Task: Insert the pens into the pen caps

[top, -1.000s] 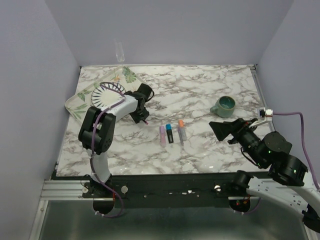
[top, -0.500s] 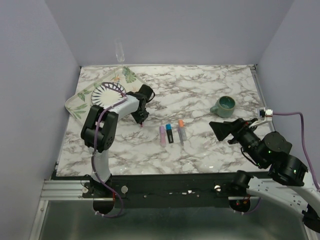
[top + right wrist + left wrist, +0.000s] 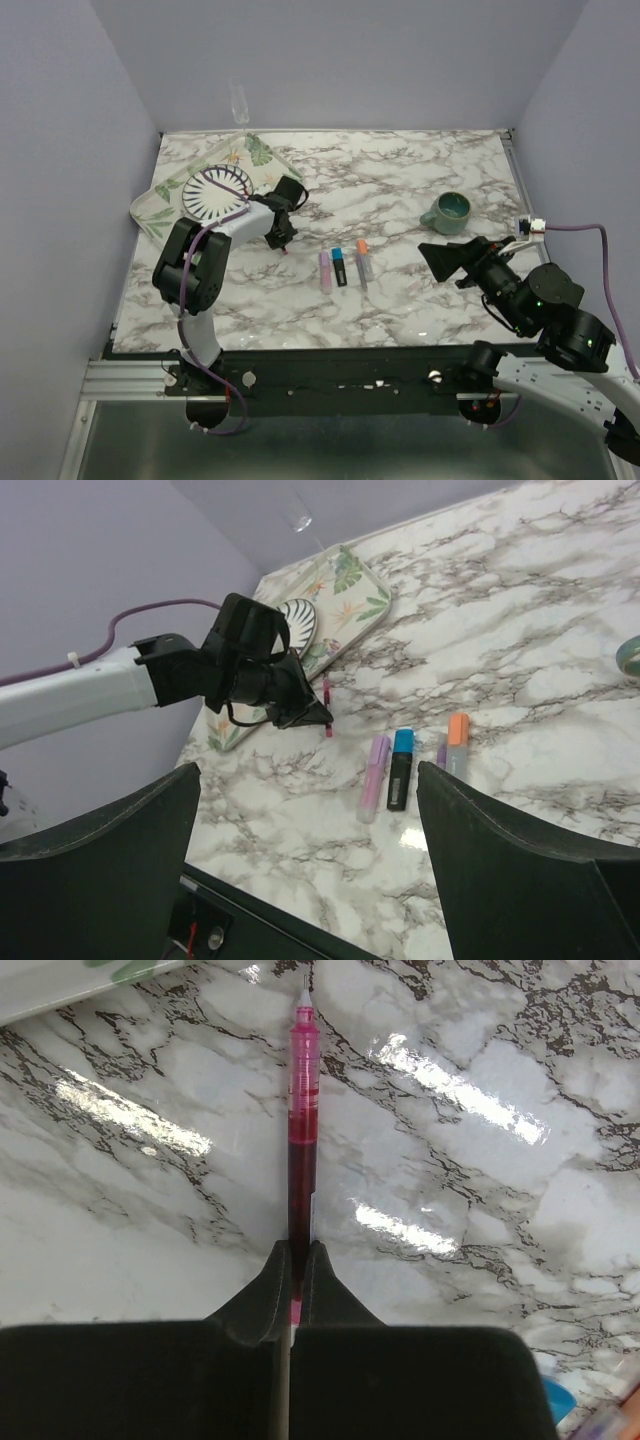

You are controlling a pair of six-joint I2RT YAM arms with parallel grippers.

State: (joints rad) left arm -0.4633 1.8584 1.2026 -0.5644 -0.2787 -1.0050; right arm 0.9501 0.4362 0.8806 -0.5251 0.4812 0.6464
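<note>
Two fingers of the left gripper (image 3: 296, 1258) pinch shut on the thin red pen (image 3: 302, 1110), near the leafy tray (image 3: 258, 152). Mid-table lie four pens and markers (image 3: 340, 267), bare marble table (image 3: 400, 200) around them. The right gripper (image 3: 437, 253) hangs wide open, holding nothing, beside the green mug (image 3: 449, 211).

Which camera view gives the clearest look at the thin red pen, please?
The left wrist view: the red pen runs up the middle of the picture, its lower part pinched in the shut left gripper. The top external and right wrist views show only a small red sliver poking out at that gripper.
</note>
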